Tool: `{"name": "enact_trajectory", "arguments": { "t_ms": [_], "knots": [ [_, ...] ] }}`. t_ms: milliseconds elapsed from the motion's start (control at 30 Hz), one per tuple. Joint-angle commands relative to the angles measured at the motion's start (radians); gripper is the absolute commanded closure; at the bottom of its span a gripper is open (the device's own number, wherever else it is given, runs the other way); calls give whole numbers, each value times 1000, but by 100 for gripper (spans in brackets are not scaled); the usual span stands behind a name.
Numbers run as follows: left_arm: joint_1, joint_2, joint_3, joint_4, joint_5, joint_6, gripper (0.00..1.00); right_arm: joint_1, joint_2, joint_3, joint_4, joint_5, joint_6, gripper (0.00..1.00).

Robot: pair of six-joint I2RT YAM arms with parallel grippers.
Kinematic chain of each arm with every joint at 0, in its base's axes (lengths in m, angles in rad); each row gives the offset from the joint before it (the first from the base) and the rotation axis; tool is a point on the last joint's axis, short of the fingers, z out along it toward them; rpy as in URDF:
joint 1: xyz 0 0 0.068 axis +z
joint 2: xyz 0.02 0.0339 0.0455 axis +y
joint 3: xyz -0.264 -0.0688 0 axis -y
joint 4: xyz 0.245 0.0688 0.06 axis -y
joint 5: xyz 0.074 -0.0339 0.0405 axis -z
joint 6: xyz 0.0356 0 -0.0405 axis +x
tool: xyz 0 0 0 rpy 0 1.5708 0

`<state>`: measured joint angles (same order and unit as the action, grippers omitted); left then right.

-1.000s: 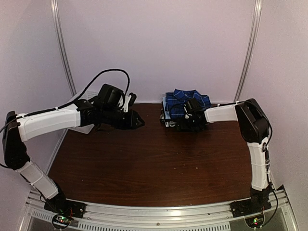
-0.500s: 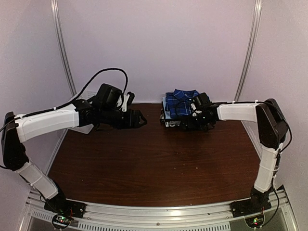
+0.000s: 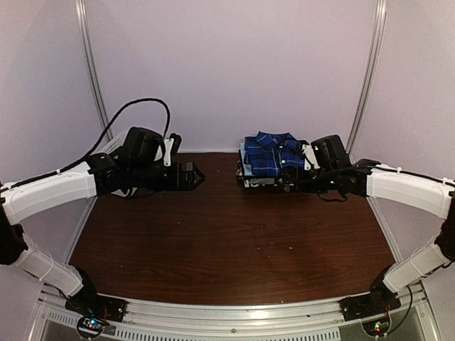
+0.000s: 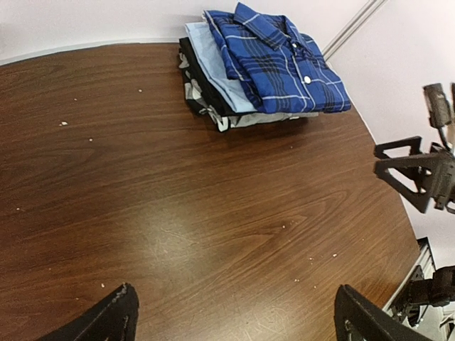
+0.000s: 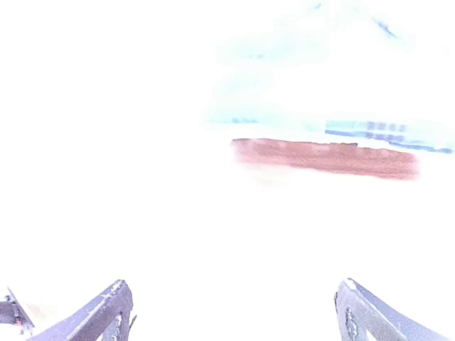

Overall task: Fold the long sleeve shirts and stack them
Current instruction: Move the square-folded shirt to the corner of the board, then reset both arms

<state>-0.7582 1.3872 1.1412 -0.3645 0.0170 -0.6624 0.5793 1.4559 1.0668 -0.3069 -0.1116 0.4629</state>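
1. Shirt stack sits at the far edge of the table, right of centre.
2. Plaid shirt is on top, light blue shirt under it, darker and grey shirts at the bottom.
3. Left gripper: jaws wide, empty, well left of the stack.
4. Right gripper: jaws wide, empty, just beside the stack's near right side. Its wrist view is washed out.
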Motion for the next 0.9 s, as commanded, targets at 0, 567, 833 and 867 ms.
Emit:
{"name": "enact_trajectory", "arguments": {
  "t_ms": [0,567,833,867],
  "knots": [
    [9,-90,-43,54,-115,29,2,11,-195,-102,65,63,32,0],
    [9,-374,-213,75,-382,54,2,11,-663,-250,37,273,37,0],
    [9,-397,-239,83,-409,45,2,11,-715,-278,42,274,26,0],
    [8,-396,-240,83,-411,44,2,11,-716,-280,45,274,26,0]
  ]
}}
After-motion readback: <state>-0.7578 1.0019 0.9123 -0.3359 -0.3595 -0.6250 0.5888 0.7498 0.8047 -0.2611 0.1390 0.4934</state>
